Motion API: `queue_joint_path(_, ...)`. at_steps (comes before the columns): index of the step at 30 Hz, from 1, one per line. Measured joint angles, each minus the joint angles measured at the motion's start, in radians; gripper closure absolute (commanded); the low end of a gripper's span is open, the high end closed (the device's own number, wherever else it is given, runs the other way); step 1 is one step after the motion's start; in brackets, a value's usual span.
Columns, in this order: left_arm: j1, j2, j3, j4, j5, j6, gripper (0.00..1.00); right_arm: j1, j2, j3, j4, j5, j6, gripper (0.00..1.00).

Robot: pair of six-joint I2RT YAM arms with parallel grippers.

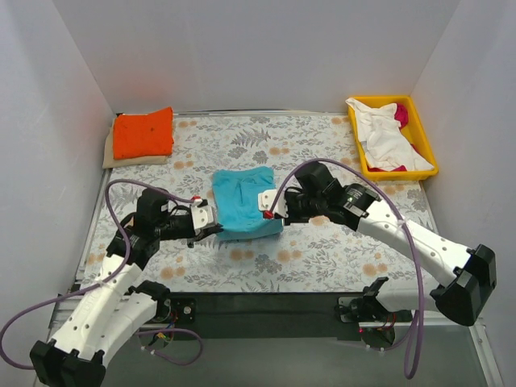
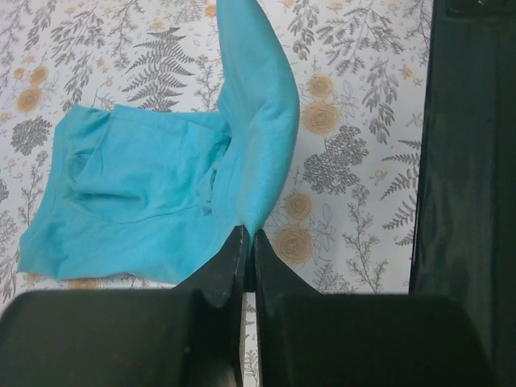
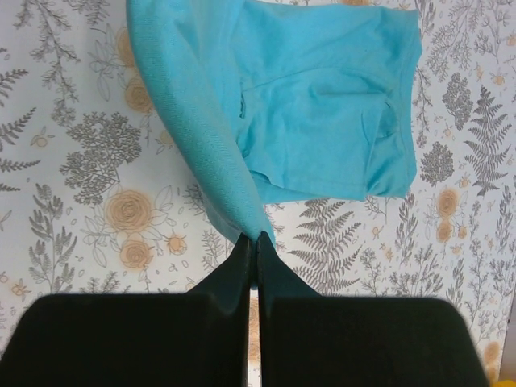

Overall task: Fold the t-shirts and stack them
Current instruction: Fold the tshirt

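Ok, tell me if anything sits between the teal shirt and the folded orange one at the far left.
Nothing visible does: only bare floral cloth lies between the teal shirt and the orange shirt. The left gripper and right gripper are both shut on the teal shirt; the yellow tray sits far right.

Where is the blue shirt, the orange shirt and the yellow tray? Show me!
blue shirt (image 1: 242, 201): top view, on the middle of its flat part.
orange shirt (image 1: 143, 133): top view, on the middle of the folded cloth.
yellow tray (image 1: 425, 139): top view, on its right rim.
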Motion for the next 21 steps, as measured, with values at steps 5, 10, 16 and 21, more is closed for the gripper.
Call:
queue_joint_path(5,0.096,0.117,0.042,0.05,0.017,-0.029,1.0,-0.045,0.074,0.048,0.0,-0.002,-0.029,0.99)
queue_joint_path(10,0.195,0.264,0.103,0.105,0.048,-0.035,1.0,-0.09,0.135,0.089,0.005,-0.02,-0.065,0.99)
queue_joint_path(16,0.221,0.395,0.15,0.17,0.074,-0.021,1.0,-0.158,0.231,0.162,0.024,-0.055,-0.104,0.99)
queue_joint_path(21,0.231,0.493,0.173,0.245,0.074,-0.029,1.0,-0.216,0.336,0.235,0.036,-0.084,-0.137,0.99)
